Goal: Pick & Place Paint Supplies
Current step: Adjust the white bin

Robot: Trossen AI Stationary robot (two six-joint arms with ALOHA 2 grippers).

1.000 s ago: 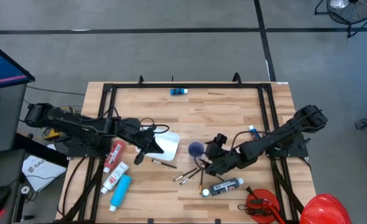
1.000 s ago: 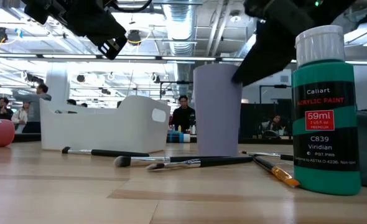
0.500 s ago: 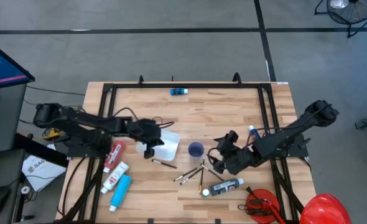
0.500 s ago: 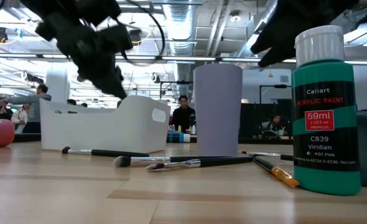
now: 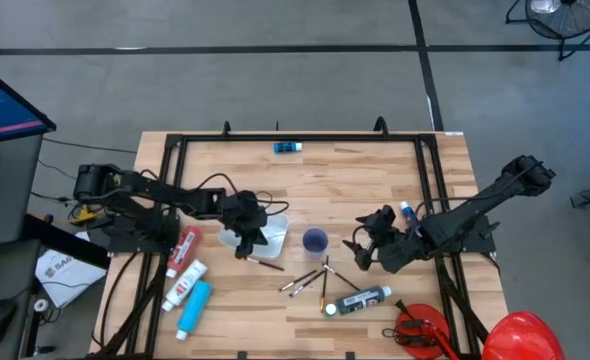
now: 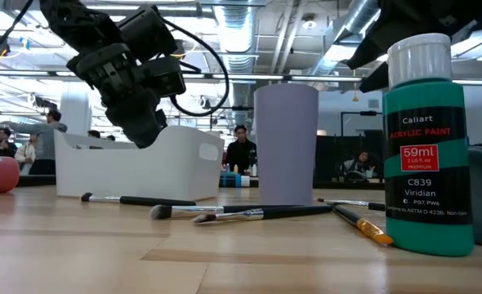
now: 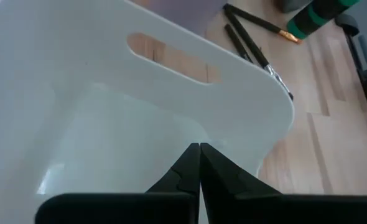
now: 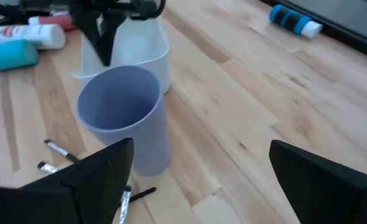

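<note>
Hovering over white bin (image 5: 265,232), left hand (image 5: 250,243) seen closed, empty. Right hand (image 5: 360,250) held wide open beside cup (image 5: 315,240). Brushes (image 5: 310,280) and black bottle (image 5: 360,299) left lying on surface (image 5: 355,180).

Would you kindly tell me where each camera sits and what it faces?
High view: overhead, straight down on the table; both arms show.
Low view: table height, level across; green paint bottle near, left arm above the bin.
Left wrist view: over the white bin; shut left claw.
Right wrist view: faces the purple cup; open right claw.
Shared: bin and cup appear in most views.
</note>
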